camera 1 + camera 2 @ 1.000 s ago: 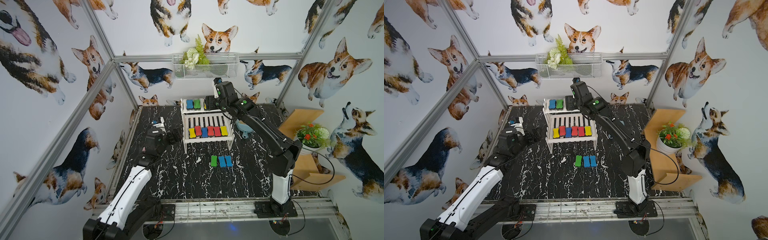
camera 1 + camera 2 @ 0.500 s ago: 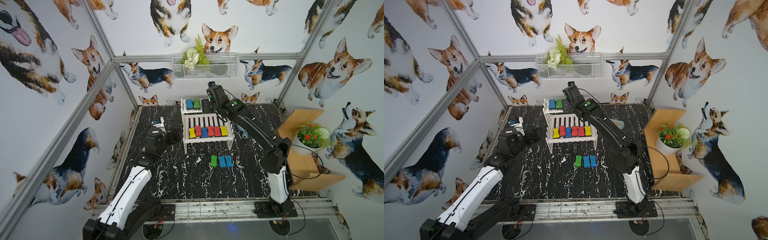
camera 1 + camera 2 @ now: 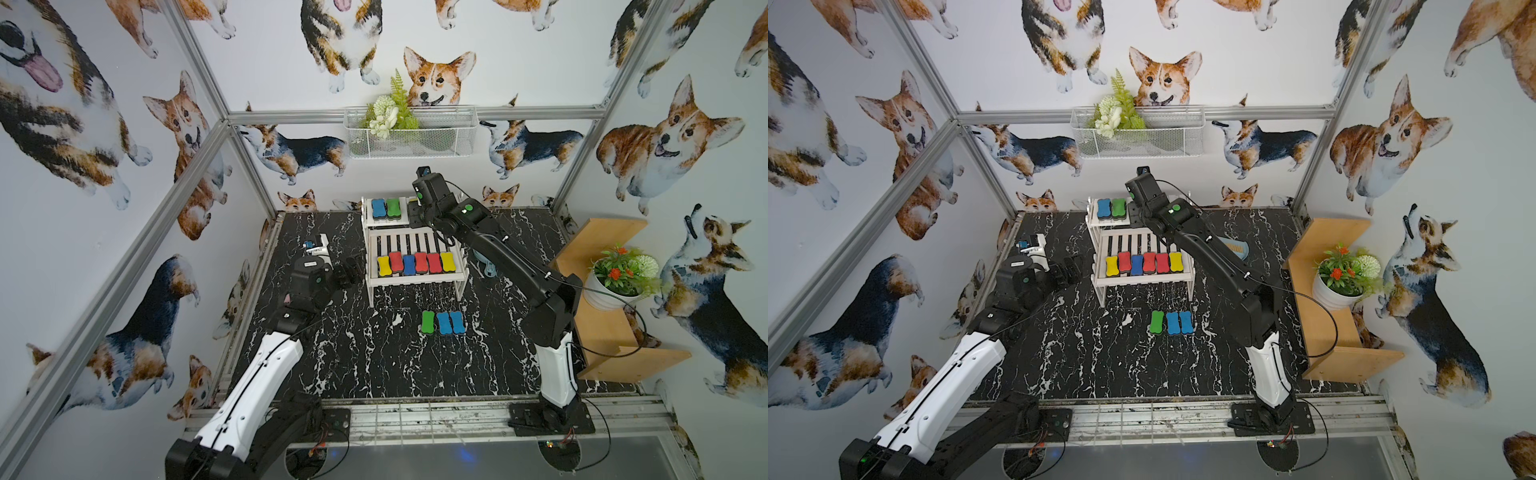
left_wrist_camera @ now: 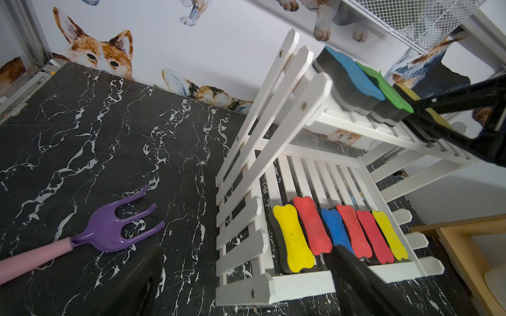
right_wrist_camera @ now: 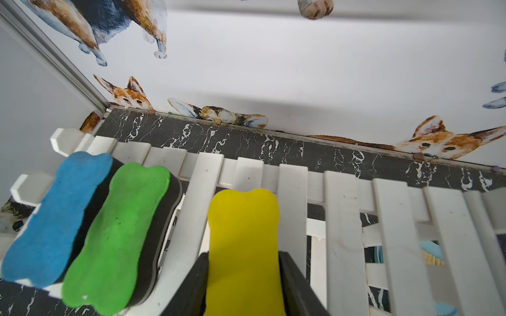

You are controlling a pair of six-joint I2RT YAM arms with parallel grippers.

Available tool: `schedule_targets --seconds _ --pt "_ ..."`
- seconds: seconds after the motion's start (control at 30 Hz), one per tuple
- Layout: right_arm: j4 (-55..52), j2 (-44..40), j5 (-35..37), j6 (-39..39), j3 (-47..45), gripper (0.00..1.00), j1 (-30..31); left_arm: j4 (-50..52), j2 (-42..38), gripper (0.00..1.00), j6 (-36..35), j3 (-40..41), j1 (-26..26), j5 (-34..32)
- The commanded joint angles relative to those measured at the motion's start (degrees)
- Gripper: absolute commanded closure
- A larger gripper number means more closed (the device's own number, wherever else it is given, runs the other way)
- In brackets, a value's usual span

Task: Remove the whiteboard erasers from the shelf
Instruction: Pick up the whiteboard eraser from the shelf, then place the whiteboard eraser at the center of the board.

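1. whiteboard erasers (image 3: 415, 263): six in a row on the lower tier of the shelf (image 3: 417, 279), ordered yellow, red, blue, red, red, yellow.
2. upper tier: blue eraser (image 5: 54, 216) and green eraser (image 5: 120, 232) side by side; yellow eraser (image 5: 242, 240) just beside them.
3. right gripper (image 5: 243, 258): fingers pressed against both long sides of the yellow eraser, clasping it.
4. tabletop (image 3: 353, 353): three erasers (image 3: 443, 323), green, blue, blue, in front of the shelf.
5. left gripper (image 3: 350, 270): spread wide, empty, beside the lower tier; purple rake (image 4: 117, 227) lies near.

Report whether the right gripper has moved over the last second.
Yes. In a top view the right gripper has shifted image-left along the shelf upper tier, closer to the green eraser, and now clamps the yellow eraser.
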State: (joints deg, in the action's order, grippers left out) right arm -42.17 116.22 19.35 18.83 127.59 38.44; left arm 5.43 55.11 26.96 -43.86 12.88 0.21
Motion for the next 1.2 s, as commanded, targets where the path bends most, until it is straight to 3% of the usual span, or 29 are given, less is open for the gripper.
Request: schedule_targets --seconds 0.0,0.17,0.43,0.6,0.83,1.17 --pt "1.2 -3.6 -0.1 0.9 -0.8 0.6 0.3 0.3 -0.2 0.01 -0.6 -0.5 0.0 -0.3" --pt "5.2 -13.0 0.2 3.1 -11.2 0.61 2.7 0.4 -0.4 0.0 -0.7 -0.6 0.1 -0.6" --pt "20.3 -36.9 3.5 15.9 -50.2 0.63 13.4 0.3 -0.9 0.01 -0.7 -0.5 0.1 -1.1" --pt "26.4 -43.9 7.4 25.1 -67.5 0.64 20.5 0.4 -1.0 0.01 -0.7 -0.5 0.1 -1.4" --pt "37.1 -38.8 9.9 33.2 -78.9 0.65 24.4 0.5 -1.0 0.01 -0.9 -0.6 0.1 -1.6" --pt "40.5 -21.0 8.9 37.0 -73.8 0.67 25.6 0.5 -1.1 0.0 -0.9 -0.6 0.1 -1.4"
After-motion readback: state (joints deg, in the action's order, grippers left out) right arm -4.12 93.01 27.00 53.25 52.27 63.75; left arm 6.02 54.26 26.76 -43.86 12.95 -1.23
